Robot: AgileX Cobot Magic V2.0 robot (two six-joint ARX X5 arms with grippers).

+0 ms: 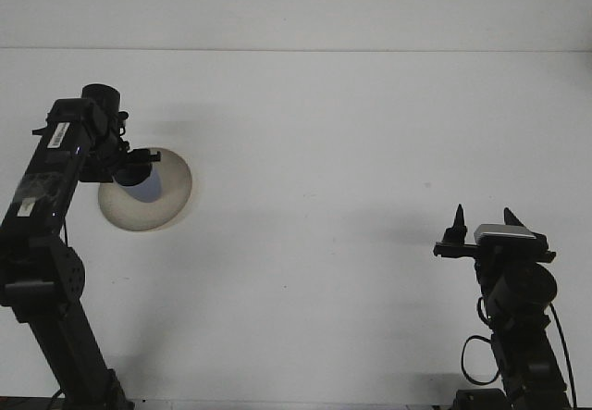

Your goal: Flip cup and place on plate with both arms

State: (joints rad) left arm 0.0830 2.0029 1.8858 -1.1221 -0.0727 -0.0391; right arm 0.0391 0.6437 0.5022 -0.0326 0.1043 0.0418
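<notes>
- The left hand (137, 163) grasps the small pale blue cup (143, 184) over the round beige plate (166, 202); only release seems left.
- The right hand (483, 225) rests apart, released.

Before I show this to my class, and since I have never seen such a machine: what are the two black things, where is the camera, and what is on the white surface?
The black things are two robot arms, each ending in a two-fingered gripper. The single picture comes from a camera looking forward over a white table, the way the robot faces. The left gripper is over a round beige plate and seems to be at a small bluish cup; I cannot tell whether its fingers grip the cup or whether the cup rests on the plate. The right gripper waits far off at the lower right, open, fingers pointing up, holding nothing. I see nothing else on the table.
</notes>
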